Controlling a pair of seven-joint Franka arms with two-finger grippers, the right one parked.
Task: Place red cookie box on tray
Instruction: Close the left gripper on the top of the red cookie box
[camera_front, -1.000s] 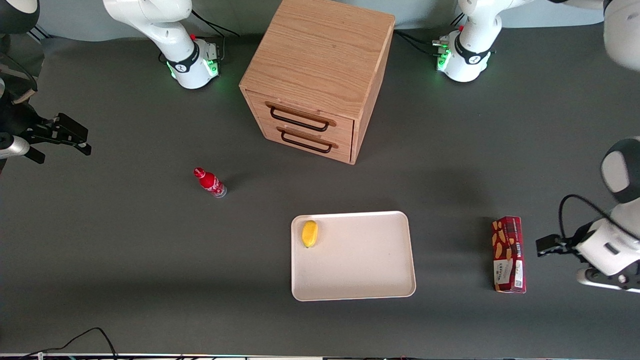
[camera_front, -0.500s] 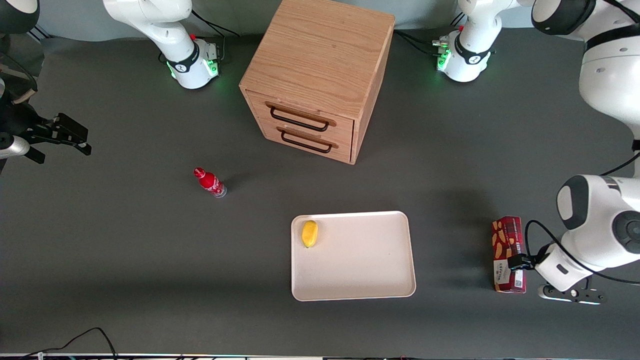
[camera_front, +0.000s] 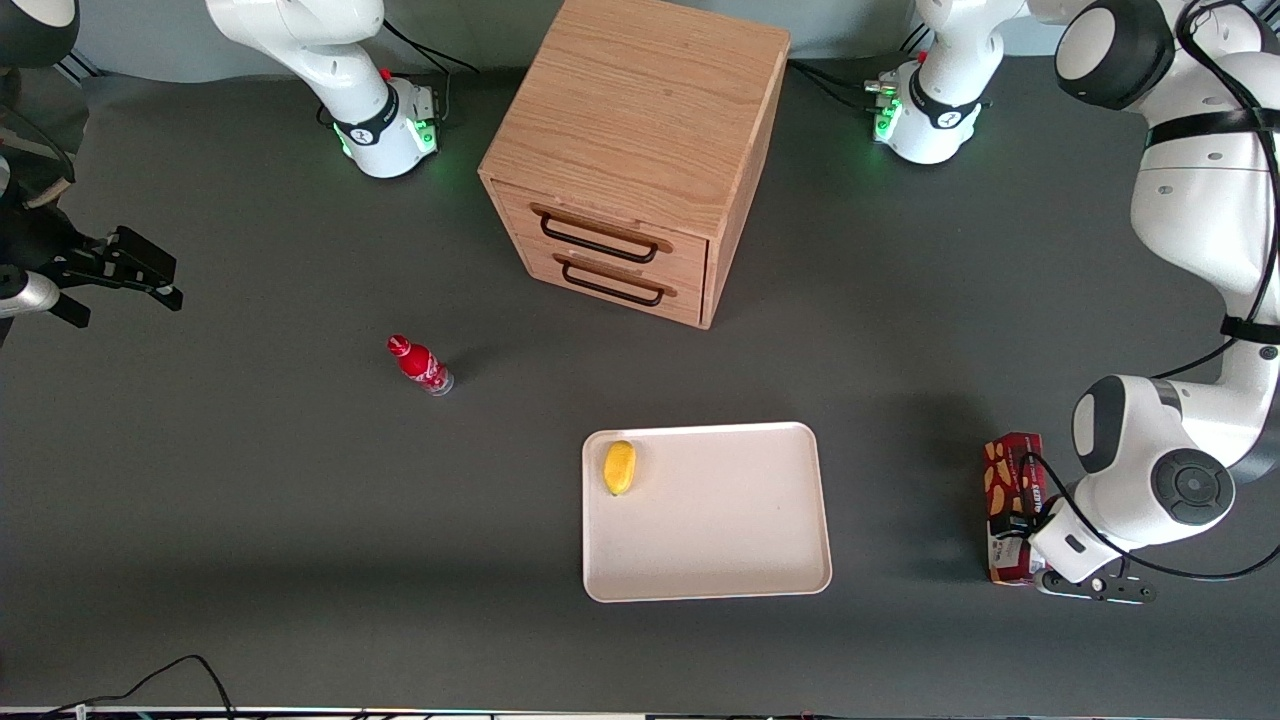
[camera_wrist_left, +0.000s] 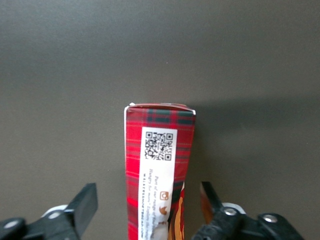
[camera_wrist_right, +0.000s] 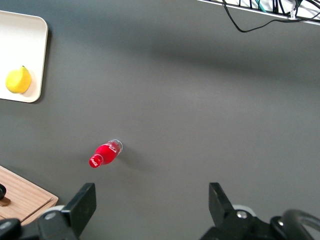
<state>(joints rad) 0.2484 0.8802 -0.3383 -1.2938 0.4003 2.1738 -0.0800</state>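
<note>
Gripper (camera_wrist_left: 145, 210) straddles red cookie box (camera_wrist_left: 157, 175) with fingers spread (not yet touching), poised for transfer to tray (camera_front: 720, 560).

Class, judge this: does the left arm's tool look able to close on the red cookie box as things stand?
Probably yes. The open tool straddles the red cookie box, one finger on each side, the box between them.
</note>
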